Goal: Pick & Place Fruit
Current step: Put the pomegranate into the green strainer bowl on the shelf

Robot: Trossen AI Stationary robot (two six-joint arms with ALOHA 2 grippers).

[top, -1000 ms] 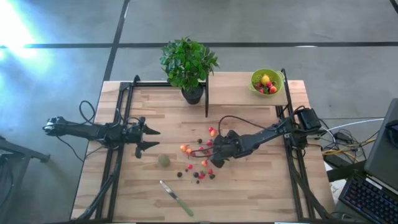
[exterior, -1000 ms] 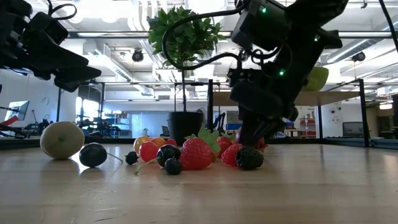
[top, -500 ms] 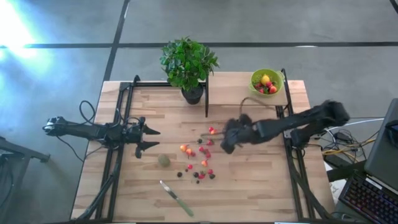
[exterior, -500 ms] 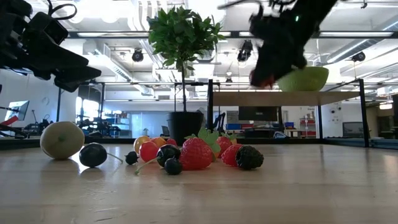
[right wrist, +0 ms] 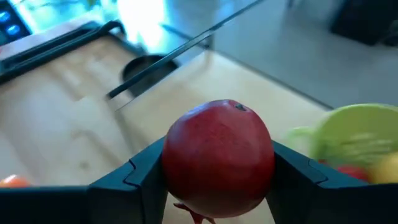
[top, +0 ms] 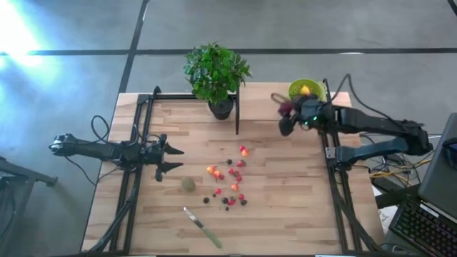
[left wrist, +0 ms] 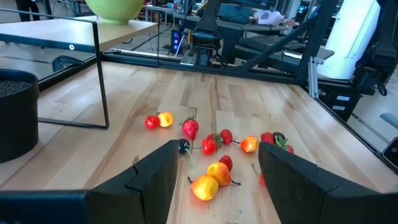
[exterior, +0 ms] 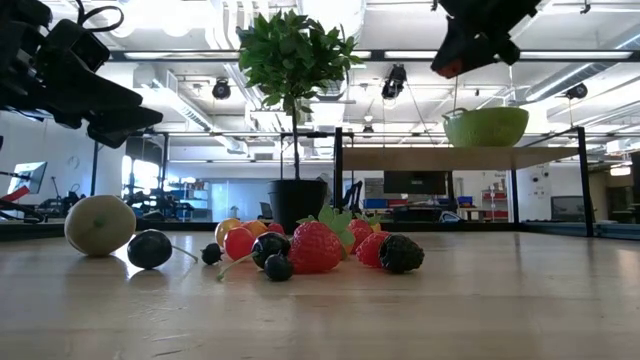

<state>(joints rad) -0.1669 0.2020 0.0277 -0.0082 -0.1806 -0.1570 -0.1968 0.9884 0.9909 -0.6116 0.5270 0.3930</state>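
Robotics lab or workshop. Indicators: polished concrete floor [top: 71, 28] around the butcher-block table [top: 285, 214]; a keyboard [top: 421, 228] at 4 o'clock; exposed ceiling ducts [exterior: 190, 75], monitors and workbenches [exterior: 500, 205] beyond the table.

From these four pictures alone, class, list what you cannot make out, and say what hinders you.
- Bowl contents: low view, its wall hides them.
- Bowl in the right wrist view: cut off by the edge and blurred.
- Small dark berries: high view, too small to name.
- Right gripper fingertips: hidden behind the red fruit it holds.
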